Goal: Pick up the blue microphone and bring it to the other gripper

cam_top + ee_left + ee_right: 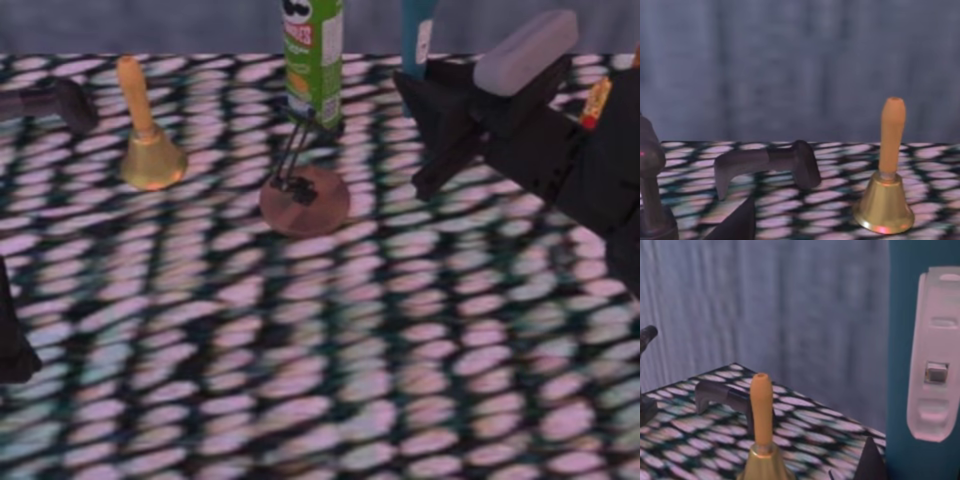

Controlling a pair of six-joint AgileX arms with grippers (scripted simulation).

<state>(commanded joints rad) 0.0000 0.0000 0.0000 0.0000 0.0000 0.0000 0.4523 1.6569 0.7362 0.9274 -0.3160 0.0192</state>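
Currently the right gripper (425, 130) sits at the worktop's far right, just beside the upright teal-blue slim microphone (416, 38); can't tell its jaws. Left gripper (12, 345) parked at left edge.

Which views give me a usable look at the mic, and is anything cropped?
Top view: blue microphone is cut off by the upper edge, partly behind the right gripper. Right wrist view: it fills the right side of the frame, white patch sharp. Left wrist view: no mic; the bell, a dark hammer and another dark upright object.

I see a brass bell (150, 150) left of a green chips can (314, 60), a brown round stand (305, 200) before it, on the patterned surface (300, 370)
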